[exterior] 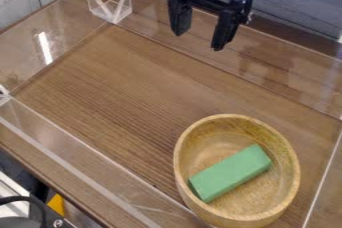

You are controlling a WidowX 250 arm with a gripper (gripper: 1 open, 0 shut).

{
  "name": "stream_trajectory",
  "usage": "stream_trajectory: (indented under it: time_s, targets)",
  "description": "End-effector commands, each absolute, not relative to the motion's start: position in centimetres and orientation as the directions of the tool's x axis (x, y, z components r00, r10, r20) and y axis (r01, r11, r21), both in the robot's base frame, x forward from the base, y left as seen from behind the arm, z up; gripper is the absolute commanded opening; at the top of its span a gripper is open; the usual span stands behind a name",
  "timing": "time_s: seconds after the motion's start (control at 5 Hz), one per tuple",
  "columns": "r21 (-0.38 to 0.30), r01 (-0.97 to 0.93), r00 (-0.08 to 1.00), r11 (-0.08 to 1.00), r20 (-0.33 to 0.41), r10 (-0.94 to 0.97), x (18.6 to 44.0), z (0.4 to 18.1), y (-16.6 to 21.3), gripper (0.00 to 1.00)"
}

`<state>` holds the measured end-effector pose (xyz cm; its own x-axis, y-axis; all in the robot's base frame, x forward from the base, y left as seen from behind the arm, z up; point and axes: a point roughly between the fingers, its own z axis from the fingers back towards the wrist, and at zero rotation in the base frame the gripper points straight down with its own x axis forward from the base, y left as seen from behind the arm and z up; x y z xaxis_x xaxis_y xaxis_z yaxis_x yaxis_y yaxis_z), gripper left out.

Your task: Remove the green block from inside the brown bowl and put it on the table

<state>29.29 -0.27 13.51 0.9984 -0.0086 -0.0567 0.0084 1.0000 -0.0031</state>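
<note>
Black two-finger gripper (210, 29), upper centre of frame, fingers apart. Flat bright-green rectangular block (230, 174) sits in the round light-brown wooden bowl (202, 134), lower right; long axis runs lower left to upper right.

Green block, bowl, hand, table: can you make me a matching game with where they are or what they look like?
Things:
1. Green block
2. Brown bowl
3. Hand
4. Table

Clues:
A. Black, with its fingers apart, up in the air
B. Brown and flat, underneath the bowl
C. Inside the bowl
D. Round, with a thick rim

Right pairs: 1-C, 2-D, 3-A, 4-B
</note>
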Motion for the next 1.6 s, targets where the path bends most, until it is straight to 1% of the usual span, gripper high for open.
stream_trajectory:
  time_s: [0.0, 0.2, 0.4, 0.6, 0.8, 1.0, 1.2, 1.4]
  targets:
    - [-0.013, 0.056, 0.996, 0.998, -0.073, -0.057, 28.7, 13.3, -0.7, 1.0]
    - [-0.028, 0.104, 0.989, 0.994, -0.099, -0.106, 27.8, 12.4, -1.4, 1.0]
    - [-0.046, 0.205, 0.97, 0.978, -0.125, -0.209, 26.0, 11.3, -3.2, 1.0]
    - [-0.065, 0.38, 0.913, 0.923, -0.137, -0.385, 23.5, 10.5, -7.4, 1.0]
    - [-0.08, 0.524, 0.836, 0.848, -0.14, -0.53, 21.2, 9.3, -12.4, 1.0]
    - [-0.092, 0.63, 0.76, 0.772, -0.132, -0.636, 18.7, 9.8, -14.0, 1.0]
    - [-0.083, 0.661, 0.736, 0.745, -0.118, -0.666, 18.8, 10.8, -12.5, 1.0]
    - [-0.071, 0.623, 0.772, 0.779, -0.11, -0.626, 19.0, 11.0, -9.7, 1.0]
